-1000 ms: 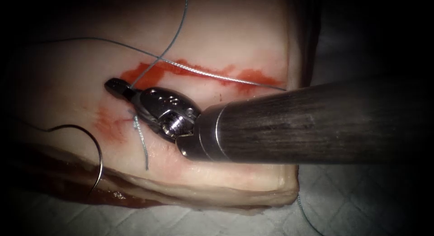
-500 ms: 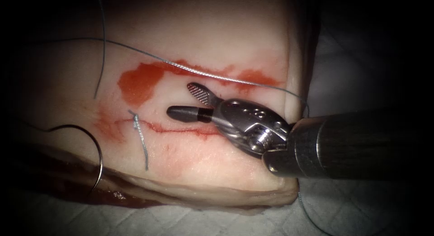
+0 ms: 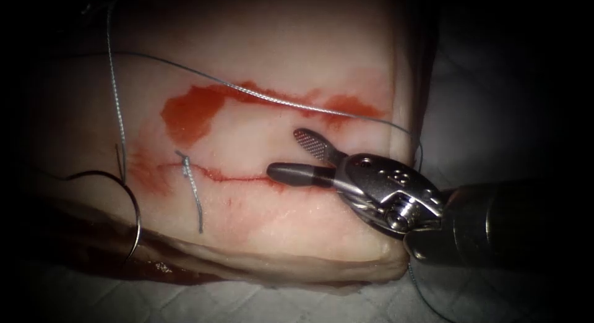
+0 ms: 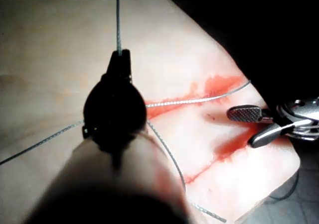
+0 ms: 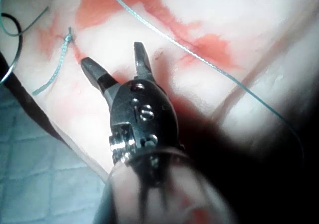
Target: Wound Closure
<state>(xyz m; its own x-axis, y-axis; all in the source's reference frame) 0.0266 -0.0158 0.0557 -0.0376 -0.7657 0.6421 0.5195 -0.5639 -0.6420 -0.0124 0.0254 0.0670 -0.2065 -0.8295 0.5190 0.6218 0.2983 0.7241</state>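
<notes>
The right end effector (image 3: 291, 156) is wide open and holds nothing. It hangs just over the right part of the cut (image 3: 241, 176) in the tissue (image 3: 278, 51). A second ago it was shut and far over by the knot (image 3: 184, 168); now it has backed off toward the right.

The left end effector (image 4: 119, 59) is shut on the thread (image 3: 117, 112) and holds it up, well to the left of the knot.

The needle (image 3: 127, 199) lies loose at the left end of the cut, near the tissue's front edge. It does not look stuck into the tissue, and no tool holds it.

One stitch looks done. The knot sits on the cut near its left end, and a short cut end of thread (image 3: 197, 205) hangs down from it. To the right of the knot the cut looks open, with no stitches there yet, so most of the job is left. Red fluid (image 3: 189, 112) sits above the cut, and a long thread runs across it.
</notes>
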